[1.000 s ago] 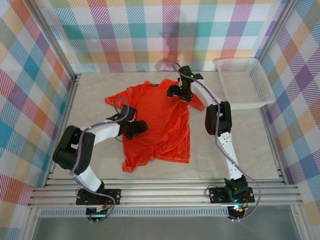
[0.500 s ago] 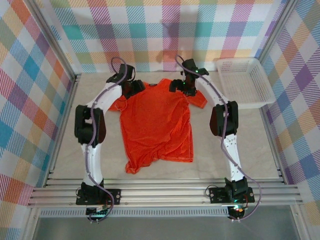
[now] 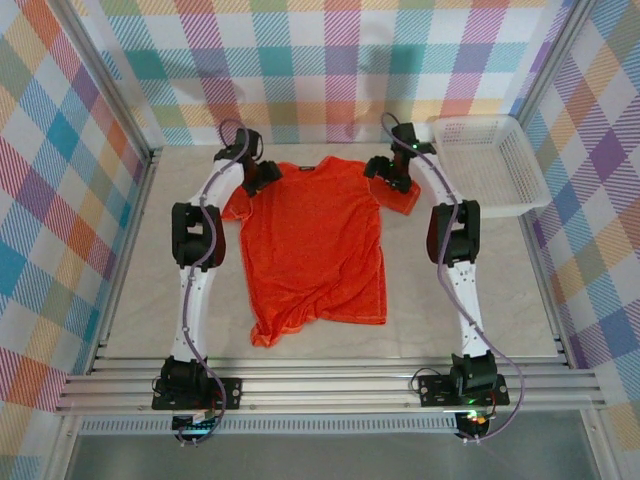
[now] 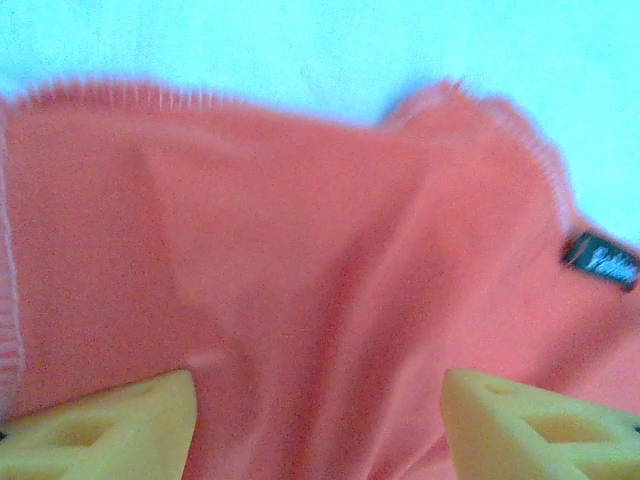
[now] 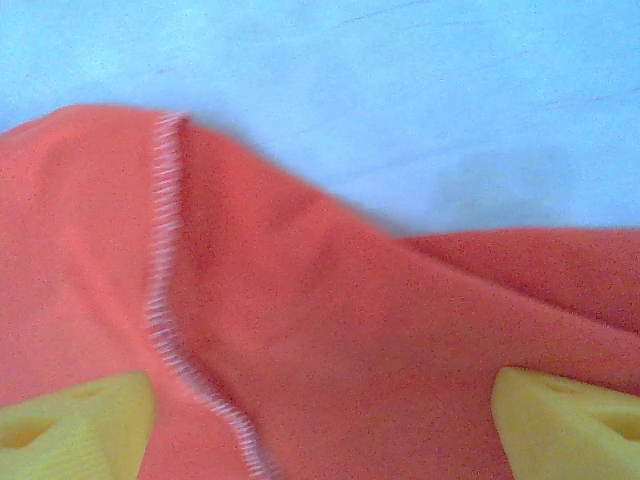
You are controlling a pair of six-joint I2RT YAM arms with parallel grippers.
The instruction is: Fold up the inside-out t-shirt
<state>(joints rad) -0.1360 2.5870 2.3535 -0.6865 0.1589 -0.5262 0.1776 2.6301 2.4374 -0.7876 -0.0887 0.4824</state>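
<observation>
Orange short-sleeved fabric t-shirt (image 3: 315, 240) spread flat on the pale counter (image 3: 480, 290), seams out.
Left gripper (image 3: 260, 175) at one shoulder, right gripper (image 3: 392, 172) at the opposite sleeve; both fingers-apart over cloth, probably just touching.

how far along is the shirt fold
Done: the bright orange fabric t-shirt lies spread on the table, collar at the far side. In hand: the left pincer and right pincer sit open over its shoulders. Left: every fold; the near hem is rumpled.
</observation>
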